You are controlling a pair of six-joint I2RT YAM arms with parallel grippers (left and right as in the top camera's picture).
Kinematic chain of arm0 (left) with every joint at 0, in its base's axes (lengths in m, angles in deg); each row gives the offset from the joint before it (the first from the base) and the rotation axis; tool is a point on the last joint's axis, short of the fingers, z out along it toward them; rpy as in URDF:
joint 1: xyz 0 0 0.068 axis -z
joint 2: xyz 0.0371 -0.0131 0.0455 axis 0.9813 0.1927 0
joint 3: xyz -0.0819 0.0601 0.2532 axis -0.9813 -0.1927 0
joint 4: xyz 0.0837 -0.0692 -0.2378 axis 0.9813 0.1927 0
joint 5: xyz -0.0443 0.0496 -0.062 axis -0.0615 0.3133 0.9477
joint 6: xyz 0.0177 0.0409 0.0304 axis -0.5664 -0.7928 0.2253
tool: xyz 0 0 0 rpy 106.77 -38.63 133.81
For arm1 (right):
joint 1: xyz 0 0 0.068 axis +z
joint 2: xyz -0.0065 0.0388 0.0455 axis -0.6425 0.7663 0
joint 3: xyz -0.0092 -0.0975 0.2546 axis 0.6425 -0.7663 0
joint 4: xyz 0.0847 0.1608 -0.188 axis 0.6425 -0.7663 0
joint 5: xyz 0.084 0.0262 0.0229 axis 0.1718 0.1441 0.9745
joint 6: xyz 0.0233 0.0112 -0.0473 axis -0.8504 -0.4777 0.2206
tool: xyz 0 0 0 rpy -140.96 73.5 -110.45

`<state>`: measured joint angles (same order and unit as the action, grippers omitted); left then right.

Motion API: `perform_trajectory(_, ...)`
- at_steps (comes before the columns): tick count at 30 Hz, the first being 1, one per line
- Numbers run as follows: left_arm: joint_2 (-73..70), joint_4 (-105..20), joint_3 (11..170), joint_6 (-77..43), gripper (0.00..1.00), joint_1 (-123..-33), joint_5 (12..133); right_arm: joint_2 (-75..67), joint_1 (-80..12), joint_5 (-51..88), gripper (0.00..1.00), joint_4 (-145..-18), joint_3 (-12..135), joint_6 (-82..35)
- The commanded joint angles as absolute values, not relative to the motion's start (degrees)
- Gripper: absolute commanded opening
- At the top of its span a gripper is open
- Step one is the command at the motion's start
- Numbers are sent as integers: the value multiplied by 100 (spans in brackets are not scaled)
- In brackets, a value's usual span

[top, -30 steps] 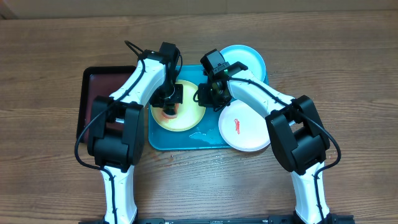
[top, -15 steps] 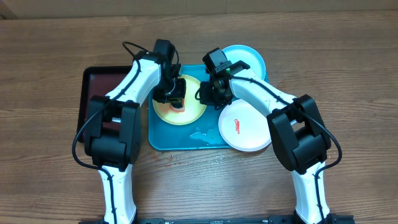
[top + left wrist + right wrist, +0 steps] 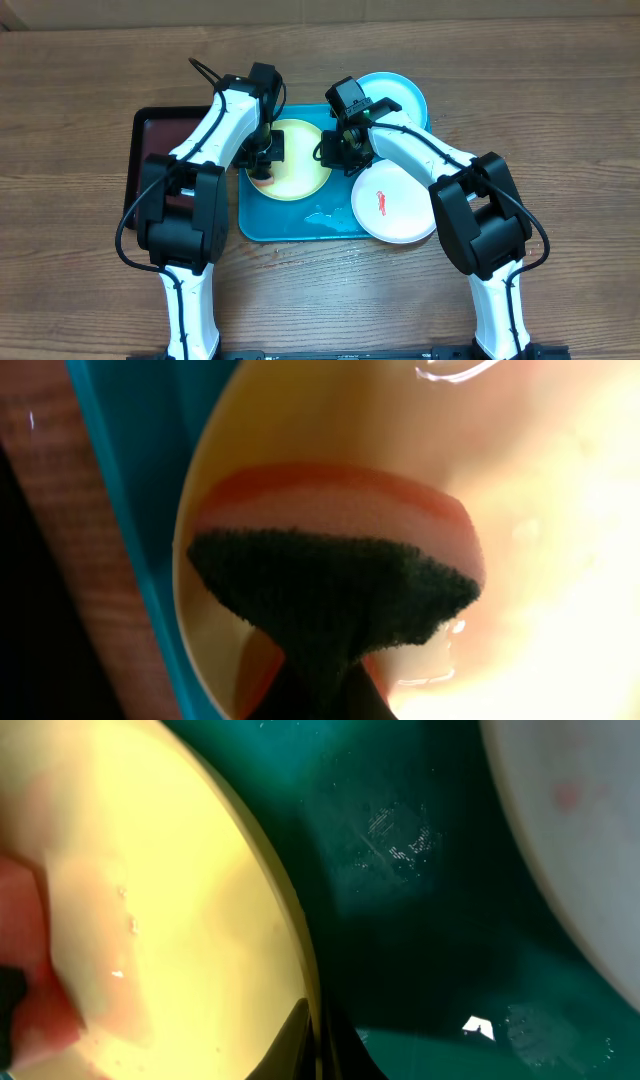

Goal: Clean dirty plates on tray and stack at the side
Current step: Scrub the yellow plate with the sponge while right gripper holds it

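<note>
On the turquoise tray [image 3: 262,225] lies the yellow-green plate [image 3: 300,160]. My left gripper [image 3: 264,158] is shut on an orange sponge with a dark scouring face [image 3: 330,590], pressed onto the plate's left part [image 3: 560,510]. Pinching the plate's right rim [image 3: 290,920], my right gripper [image 3: 340,155] is shut, a finger on each side [image 3: 320,1045]. The white plate [image 3: 392,205] with a red smear lies at the tray's right front, partly over its edge. At the tray's far right corner sits the pale cyan plate [image 3: 398,95].
A black tray with a dark red inside [image 3: 150,150] stands left of the turquoise tray, partly under my left arm. A small water puddle [image 3: 322,215] lies on the turquoise tray's front. Brown wooden tabletop [image 3: 560,120] surrounds everything.
My left gripper has dragged the sponge across the yellow-green plate, from its lower left toward the middle and then back to the left edge. The right gripper has kept its hold on the rim.
</note>
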<state>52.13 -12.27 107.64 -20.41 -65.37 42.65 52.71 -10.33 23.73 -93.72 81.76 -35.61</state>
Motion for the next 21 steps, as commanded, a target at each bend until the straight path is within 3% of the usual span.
perform_trajectory(1, 5264, -1081, 10961, -2493, 4, -6509, 4705, 5468, -985, 2353, 4, -9424, 8204, -3504)
perform_trajectory(6, 5266, -1260, 10958, -3426, 4, -6417, 5966, 5468, -983, 2356, 4, -9426, 8204, -3504)
perform_trajectory(13, 5268, -2121, 10947, -3457, 4, -6293, 6272, 5468, -983, 2358, 4, -9433, 8204, -3504)
perform_trajectory(17, 5270, -2499, 10945, -3101, 4, -6277, 5583, 5468, -983, 2356, 4, -9433, 8204, -3504)
perform_trajectory(21, 5270, -2281, 10945, -2084, 4, -6268, 3916, 5468, -983, 2356, 4, -9433, 8204, -3504)
